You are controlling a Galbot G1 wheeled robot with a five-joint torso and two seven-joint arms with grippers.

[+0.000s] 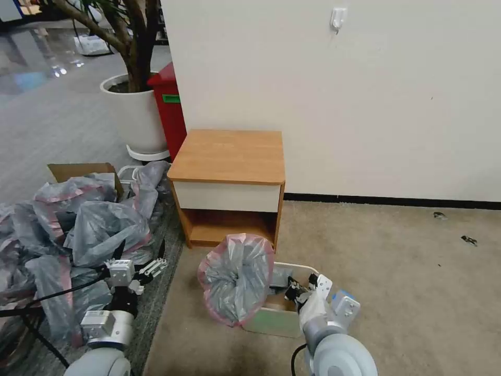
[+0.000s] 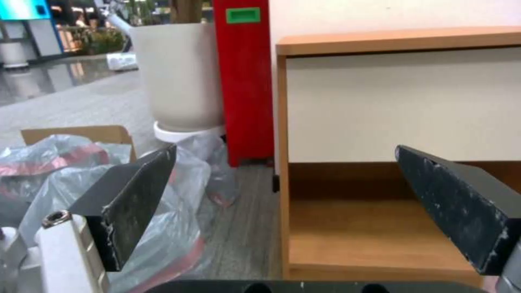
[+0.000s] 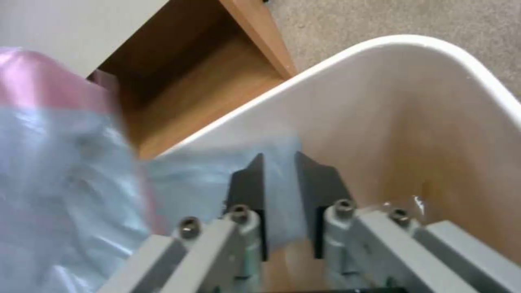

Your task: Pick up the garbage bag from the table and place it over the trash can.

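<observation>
Beige carpet (image 1: pixel 396 282) runs under us to a cream wall, where the table (image 1: pixel 229 155) stands. Our right gripper (image 3: pixel 279 191) is down inside the trash can (image 3: pixel 412 101), its jaws nearly together and opening, with nothing between them. From the head view the bag billows beside the can's left end, pink rim facing us, in front of the table's open shelf. Our left gripper (image 2: pixel 304 195) hangs low to the left with fingers spread wide and holding nothing, above a heap of bags (image 1: pixel 78 224). Behind the heap sit a cardboard box (image 1: pixel 78 169), a white plant pot (image 1: pixel 133 115) and a red bin (image 1: pixel 169 109).
</observation>
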